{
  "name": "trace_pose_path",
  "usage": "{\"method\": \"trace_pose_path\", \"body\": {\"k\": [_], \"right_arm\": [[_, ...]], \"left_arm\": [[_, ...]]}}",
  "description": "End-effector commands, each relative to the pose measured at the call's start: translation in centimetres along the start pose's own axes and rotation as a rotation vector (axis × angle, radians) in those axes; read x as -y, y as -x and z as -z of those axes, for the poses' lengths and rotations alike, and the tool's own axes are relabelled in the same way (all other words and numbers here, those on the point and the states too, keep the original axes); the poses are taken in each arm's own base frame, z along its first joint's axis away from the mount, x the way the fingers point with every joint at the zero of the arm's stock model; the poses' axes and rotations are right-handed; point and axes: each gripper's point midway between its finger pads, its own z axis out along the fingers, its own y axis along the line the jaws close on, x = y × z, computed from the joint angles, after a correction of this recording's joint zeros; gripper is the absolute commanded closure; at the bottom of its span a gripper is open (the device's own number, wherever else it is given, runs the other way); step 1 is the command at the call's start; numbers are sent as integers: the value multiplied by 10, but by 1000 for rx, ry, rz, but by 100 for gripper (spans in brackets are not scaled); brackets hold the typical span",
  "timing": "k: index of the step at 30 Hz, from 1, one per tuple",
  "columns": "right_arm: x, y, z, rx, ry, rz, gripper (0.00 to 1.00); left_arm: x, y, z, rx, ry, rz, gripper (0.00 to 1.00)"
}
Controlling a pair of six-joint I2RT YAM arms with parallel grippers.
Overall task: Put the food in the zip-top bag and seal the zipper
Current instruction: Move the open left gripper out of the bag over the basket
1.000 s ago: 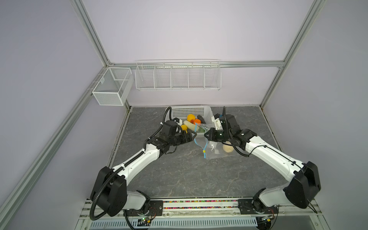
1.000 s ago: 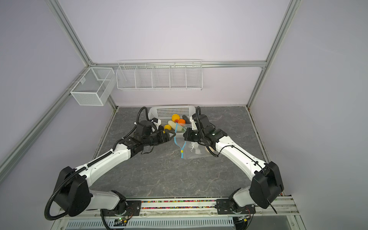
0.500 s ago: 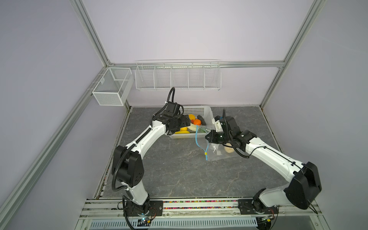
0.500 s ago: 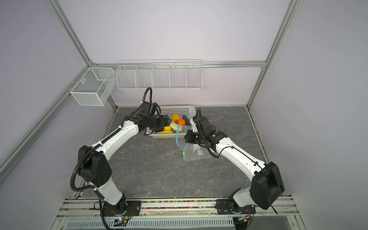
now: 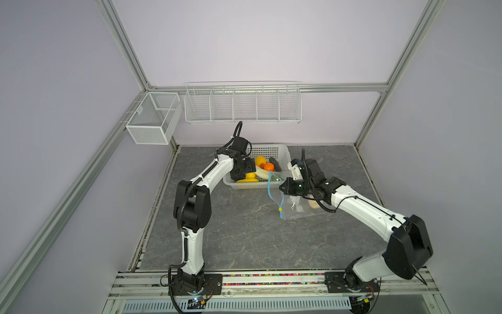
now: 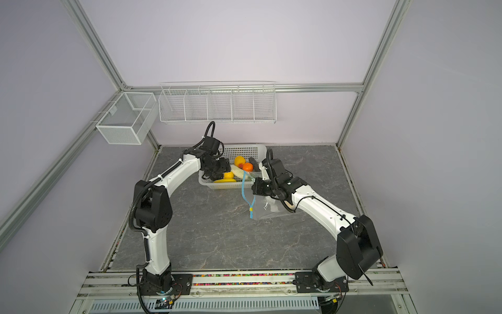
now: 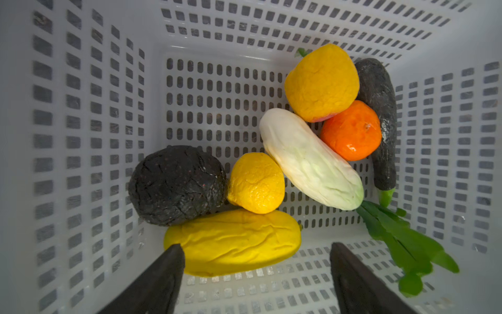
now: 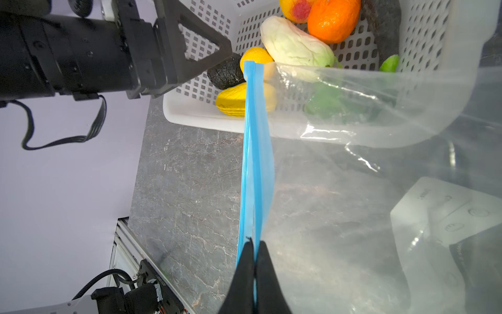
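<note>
L fingers (image 7: 160, 280) stand wide apart, above the white holey plastic basket (image 7: 81, 108). The long yellow toy food (image 7: 233, 242) lies right in front, its long way going finger to finger, so prob. needs a turn. R fingers (image 8: 244, 271) pinch tight on the blue zipper strip (image 8: 256, 152) of the clear plastic bag (image 5: 298, 212), next to basket.

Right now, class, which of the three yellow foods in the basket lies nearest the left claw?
The long yellow piece, right by the open left claw's tips. The small lemon and the big rounded yellow fruit lie farther off.
</note>
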Motion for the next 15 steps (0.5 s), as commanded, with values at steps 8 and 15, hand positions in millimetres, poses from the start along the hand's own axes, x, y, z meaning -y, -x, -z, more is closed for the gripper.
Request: {"method": "trace_pose_path", "body": {"k": [8,15], "right_arm": [[3,7,-10,-3,20,-2,94],[6,7,-10,-4,15,-9,93]], "left_arm": [[13,-7,-25,-68,-10,-32,23],[10,-8,-43,-87,36,-57,23]]}}
